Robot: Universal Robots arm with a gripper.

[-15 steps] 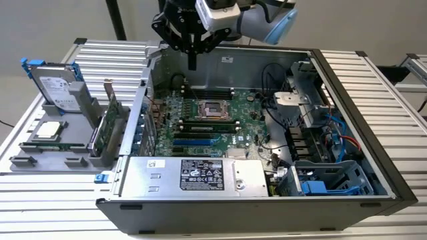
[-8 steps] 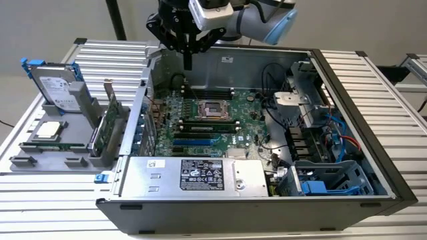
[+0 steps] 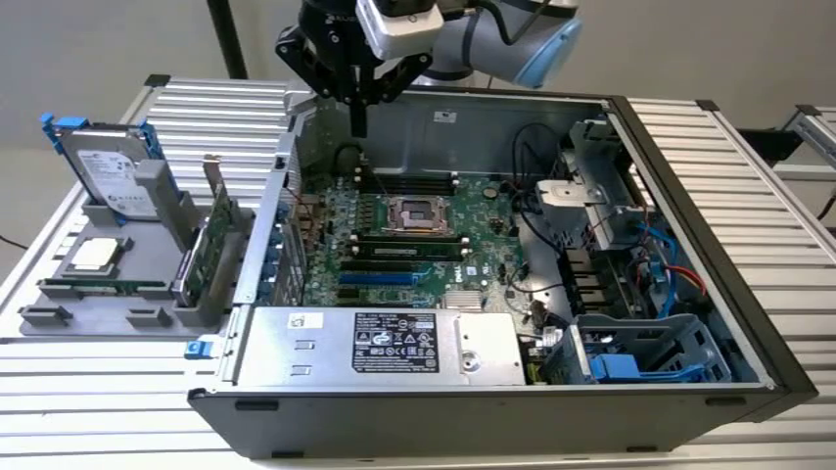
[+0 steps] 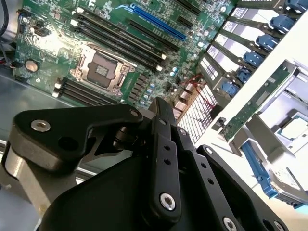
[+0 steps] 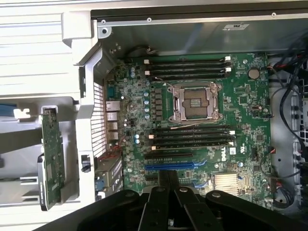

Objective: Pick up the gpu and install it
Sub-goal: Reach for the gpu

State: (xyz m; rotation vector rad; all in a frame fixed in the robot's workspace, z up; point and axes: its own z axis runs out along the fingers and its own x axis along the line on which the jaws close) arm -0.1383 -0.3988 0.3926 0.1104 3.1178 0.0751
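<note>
While hanging with fingers pressed together and pinching nothing, hovering the gripper [image 3: 356,127] [image 4: 159,102] [image 5: 168,173] over the far edge of the motherboard [image 3: 327,225] inside the open computer case [image 3: 457,421]. Finding the gpu [image 3: 203,255] [image 4: 250,108] [image 5: 51,154] well apart from it, standing upright on edge in the grey holder [image 3: 92,311] outside the case, toward the exterior view's left, beyond the case wall. Hiding its lower edge in the holder's slot; showing a thin green face in both wrist views.
</note>
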